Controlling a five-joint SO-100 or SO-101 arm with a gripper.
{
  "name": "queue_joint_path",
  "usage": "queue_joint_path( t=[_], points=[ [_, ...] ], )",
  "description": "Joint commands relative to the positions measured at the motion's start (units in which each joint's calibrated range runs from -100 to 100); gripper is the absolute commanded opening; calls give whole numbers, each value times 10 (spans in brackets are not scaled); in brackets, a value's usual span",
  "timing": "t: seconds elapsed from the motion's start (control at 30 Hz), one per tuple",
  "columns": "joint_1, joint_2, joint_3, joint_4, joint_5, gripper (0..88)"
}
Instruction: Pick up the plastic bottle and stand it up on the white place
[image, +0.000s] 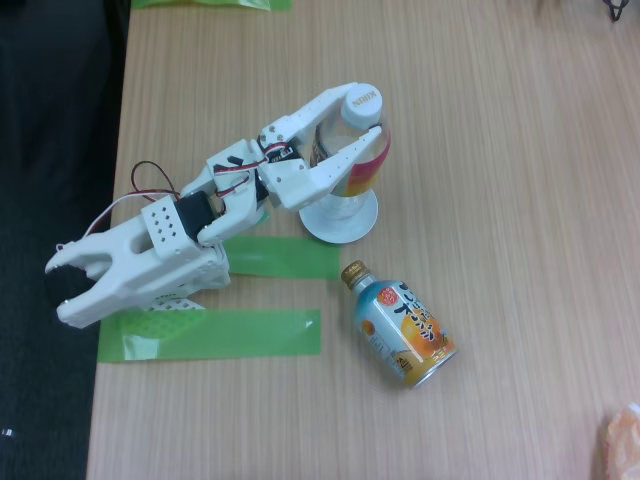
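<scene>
Just one fixed cam here, mounted up high and looking almost straight down at the wooden worktop (500, 150), fairly close in. The worktop's edge runs down the left of the frame with dark floor past it, and the arm (150, 250) reaches from lower left up toward the upper middle.
</scene>
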Motion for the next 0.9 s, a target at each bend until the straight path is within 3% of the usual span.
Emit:
queue_joint_path(
  t=[0.0, 0.27, 0.43, 0.87],
  points=[
    [2, -4, 3, -1, 3, 190],
    [3, -4, 3, 1, 3, 191],
    [3, -3, 3, 1, 3, 274],
    [4, -3, 3, 1, 2, 281]
  ],
)
